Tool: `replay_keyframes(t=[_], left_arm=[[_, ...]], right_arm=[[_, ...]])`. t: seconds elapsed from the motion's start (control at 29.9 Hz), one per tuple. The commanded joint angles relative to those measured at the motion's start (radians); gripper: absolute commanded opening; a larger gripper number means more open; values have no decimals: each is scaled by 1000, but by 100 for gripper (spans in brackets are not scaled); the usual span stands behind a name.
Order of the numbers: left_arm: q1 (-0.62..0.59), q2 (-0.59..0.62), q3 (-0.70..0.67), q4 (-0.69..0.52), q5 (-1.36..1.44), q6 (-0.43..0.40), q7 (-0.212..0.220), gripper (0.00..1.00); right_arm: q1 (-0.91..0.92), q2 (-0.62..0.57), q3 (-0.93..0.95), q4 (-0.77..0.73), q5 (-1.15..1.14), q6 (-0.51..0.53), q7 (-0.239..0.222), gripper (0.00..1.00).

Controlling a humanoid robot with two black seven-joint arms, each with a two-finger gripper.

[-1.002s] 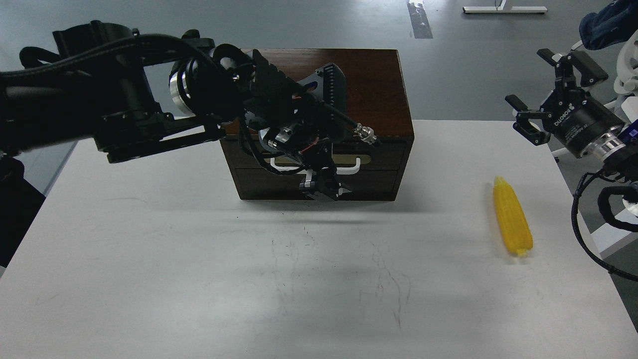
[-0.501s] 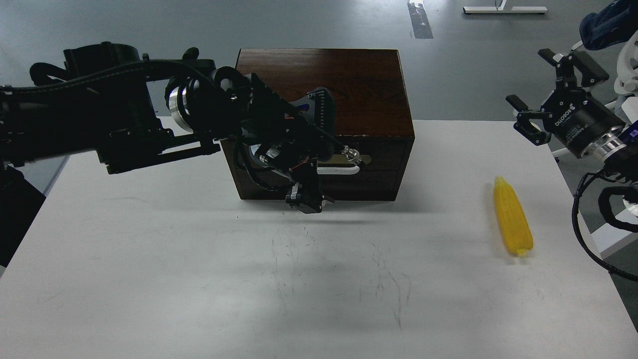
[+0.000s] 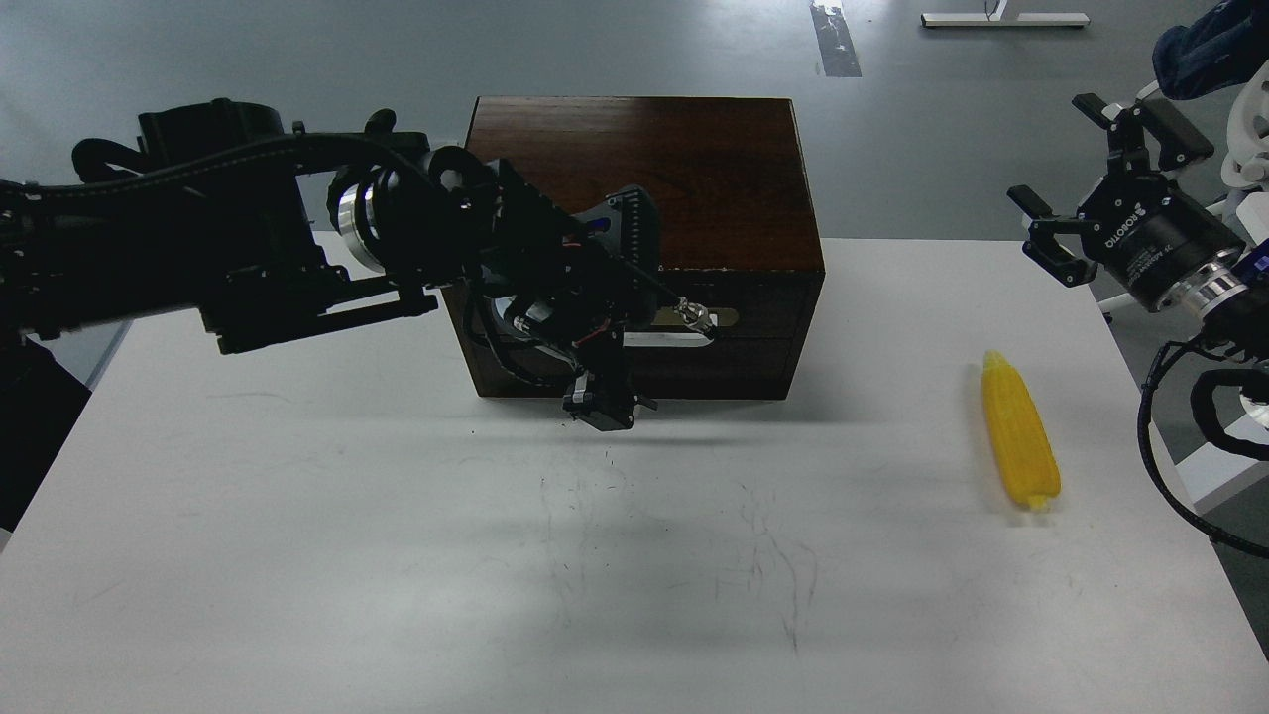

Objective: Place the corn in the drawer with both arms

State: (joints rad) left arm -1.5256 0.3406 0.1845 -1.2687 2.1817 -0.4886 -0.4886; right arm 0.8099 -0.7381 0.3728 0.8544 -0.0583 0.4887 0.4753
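The near half of the white worktop [image 3: 397, 555] is bare apart from faint dark scuff marks, which lie just nearer the camera than the left end effector [image 3: 602, 405].

The corn [image 3: 1018, 443] lies flat on the worktop well to the right of the left end effector and nearer the camera than the right end effector [image 3: 1091, 183], with open worktop between it and each. Its pointed tip faces away from the camera and its blunt end faces toward it. Nothing touches it.

The left arm [image 3: 198, 248] reaches in from the left edge and bends down in front of the cabinet [image 3: 634, 178]. Its end effector hangs raised in front of the cabinet's front face, pointing down toward the worktop. It is seen dark and bunched, so I cannot tell whether its fingers are spread or closed — nor whether they touch the wood.

Just behind and to the right of that end effector sits the drawer [image 3: 753, 327], its dark front flush with the cabinet. The white bar handle [image 3: 684, 339] and the brass plate [image 3: 719, 317] show partly past the arm's wrist and cables.

Farthest off, the right end effector is raised beyond the worktop's right rear corner, its fingers spread wide and holding nothing. The ROBOTIQ lettering shows on its body.
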Motion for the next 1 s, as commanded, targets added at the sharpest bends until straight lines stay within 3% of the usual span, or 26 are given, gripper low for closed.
replay_keyframes(t=[0.0, 0.97], left_arm=[[16, 1, 3, 0, 0, 0, 0, 98], [18, -17, 39, 60, 0, 0, 0, 98]], right_arm=[[-8, -1, 2, 0, 0, 0, 0, 100], [-17, -1, 12, 0, 0, 0, 0, 100]])
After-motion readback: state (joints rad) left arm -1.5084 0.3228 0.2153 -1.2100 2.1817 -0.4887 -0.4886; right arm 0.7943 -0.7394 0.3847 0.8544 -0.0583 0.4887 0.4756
